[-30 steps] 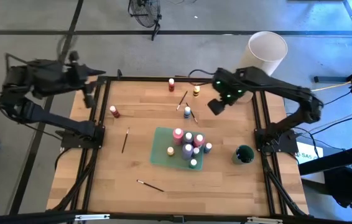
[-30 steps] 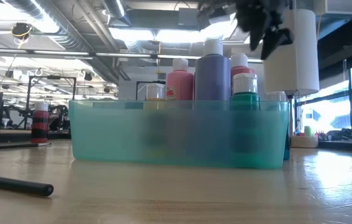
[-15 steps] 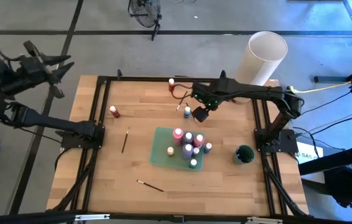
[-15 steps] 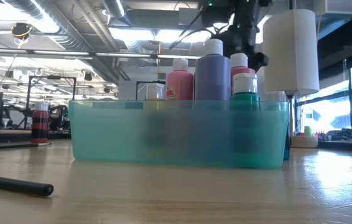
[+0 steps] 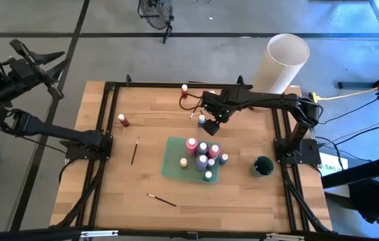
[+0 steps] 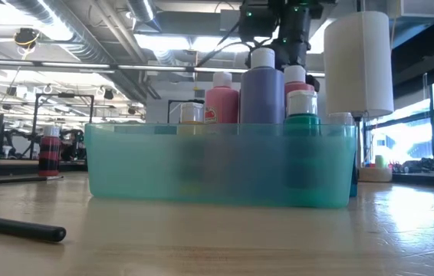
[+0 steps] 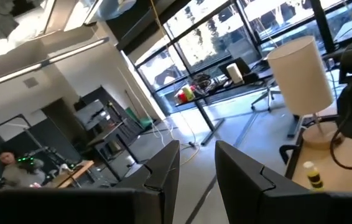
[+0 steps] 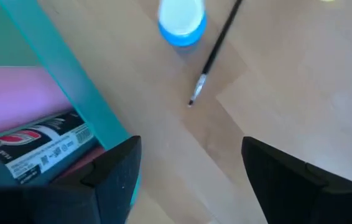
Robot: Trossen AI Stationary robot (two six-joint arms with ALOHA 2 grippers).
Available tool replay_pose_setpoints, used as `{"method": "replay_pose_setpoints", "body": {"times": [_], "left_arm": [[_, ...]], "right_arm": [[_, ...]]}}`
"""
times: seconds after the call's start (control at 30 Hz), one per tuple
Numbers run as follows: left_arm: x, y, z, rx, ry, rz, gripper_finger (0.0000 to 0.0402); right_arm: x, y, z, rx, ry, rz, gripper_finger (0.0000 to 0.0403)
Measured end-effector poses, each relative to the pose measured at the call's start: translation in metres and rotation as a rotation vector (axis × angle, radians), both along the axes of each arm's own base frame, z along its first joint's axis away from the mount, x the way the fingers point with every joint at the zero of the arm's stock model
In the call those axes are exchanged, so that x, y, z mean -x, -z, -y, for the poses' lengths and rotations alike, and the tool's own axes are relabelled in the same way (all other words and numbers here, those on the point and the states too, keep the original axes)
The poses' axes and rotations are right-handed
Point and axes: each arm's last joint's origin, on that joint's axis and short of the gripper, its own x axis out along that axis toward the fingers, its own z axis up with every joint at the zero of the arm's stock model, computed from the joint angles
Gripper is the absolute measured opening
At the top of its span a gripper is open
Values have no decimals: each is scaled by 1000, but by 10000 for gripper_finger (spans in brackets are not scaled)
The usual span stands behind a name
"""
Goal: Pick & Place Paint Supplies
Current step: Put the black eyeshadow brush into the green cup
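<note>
Now my right pincer [image 5: 211,115] has come down and a little left and hangs, fingers apart, empty, beside the blue bottle [image 5: 202,120] just beyond the teal tray [image 5: 173,164]. Most bottles stand in that tray. Left pincer [image 5: 42,63], swung off the table, slightly parted, empty.

White cylinder [image 5: 285,59] beyond table [image 5: 142,181]; dark green cup [image 5: 262,166].

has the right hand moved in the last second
Yes. In the high view the right hand has come down and shifted slightly left, and is now open beside the blue paint bottle, just beyond the teal tray.
</note>
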Motion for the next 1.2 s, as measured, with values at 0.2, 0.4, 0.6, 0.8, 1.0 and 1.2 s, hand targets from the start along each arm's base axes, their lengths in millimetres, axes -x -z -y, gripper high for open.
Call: {"method": "replay_pose_setpoints", "body": {"times": [0.2,0.4,0.6,0.8,1.0,1.2], "left_arm": [[5,-3,-3,19,32,36,98],[10,-5,-5,46,35,66,98],[9,-5,-7,44,63,62,98],[8,-5,-8,48,86,64,98],[8,-5,-8,45,80,61,98],[9,-4,-9,42,38,56,98]], "right_arm": [[9,29,-9,-75,-7,-68,280],[3,41,-19,-101,-48,2,280],[2,48,-12,-144,-3,47,279],[1,48,-10,-161,67,60,279],[2,55,-10,-173,137,66,279],[7,66,-7,-176,164,29,279]]}}
